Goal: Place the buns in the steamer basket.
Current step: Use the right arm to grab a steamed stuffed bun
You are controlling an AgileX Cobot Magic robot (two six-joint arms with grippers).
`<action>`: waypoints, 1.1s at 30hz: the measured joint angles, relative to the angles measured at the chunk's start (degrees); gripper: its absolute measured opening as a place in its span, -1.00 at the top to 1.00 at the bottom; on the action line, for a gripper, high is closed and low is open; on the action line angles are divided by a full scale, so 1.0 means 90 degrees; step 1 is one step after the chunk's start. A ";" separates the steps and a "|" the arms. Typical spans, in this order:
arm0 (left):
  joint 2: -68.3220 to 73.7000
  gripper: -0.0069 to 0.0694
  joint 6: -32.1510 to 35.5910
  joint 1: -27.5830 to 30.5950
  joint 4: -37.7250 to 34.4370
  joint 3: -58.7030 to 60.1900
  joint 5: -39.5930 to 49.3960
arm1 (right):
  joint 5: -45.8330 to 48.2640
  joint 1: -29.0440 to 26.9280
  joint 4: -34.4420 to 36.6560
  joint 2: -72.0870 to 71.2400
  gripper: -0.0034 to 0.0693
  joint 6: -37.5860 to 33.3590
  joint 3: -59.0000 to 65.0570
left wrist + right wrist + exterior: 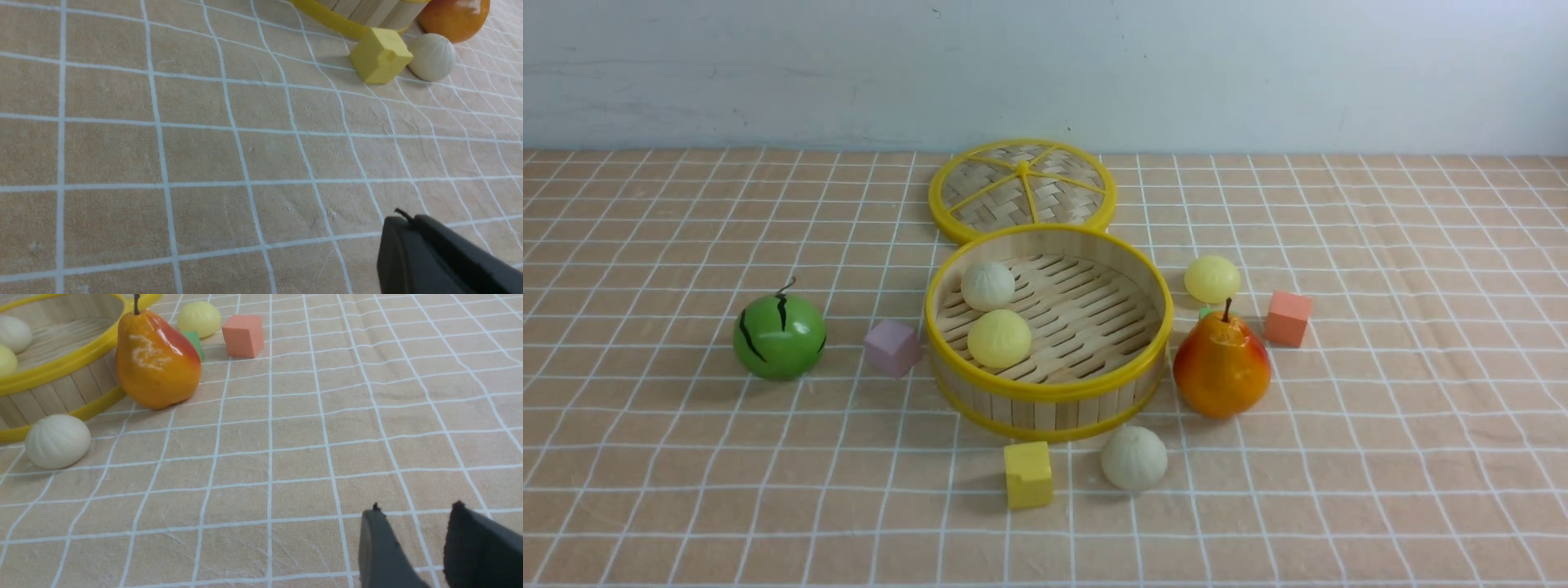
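Now | halfway: two buns [1212, 278] outside basket [1049, 390] | left gripper [402, 218] pressed together, right gripper [416, 509] spread | next you should grab white bun [1134, 457]

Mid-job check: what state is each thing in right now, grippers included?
steamer basket: uncovered, partly loaded.
lid: off, flat behind the basket.
pear: upright.
inside off-white bun: in the basket.
inside yellow bun: in the basket.
outside yellow bun: out, behind the pear.
outside off-white bun: out, in front of the basket.
left gripper: shut.
right gripper: open, empty.
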 joint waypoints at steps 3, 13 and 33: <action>0.0000 0.85 0.0000 0.0000 -0.0004 0.0000 0.0000 | 0.0000 0.0000 0.0000 0.0000 0.24 0.0000 0.0000; 0.0000 0.85 0.0000 0.0000 -0.0004 0.0000 0.0000 | -0.0041 0.0000 0.0000 0.0000 0.24 0.0000 0.0000; 0.0000 0.83 -0.0014 0.0000 -0.0004 0.0000 0.0000 | 0.0934 0.0061 0.3298 0.2070 0.78 -0.0762 -0.2656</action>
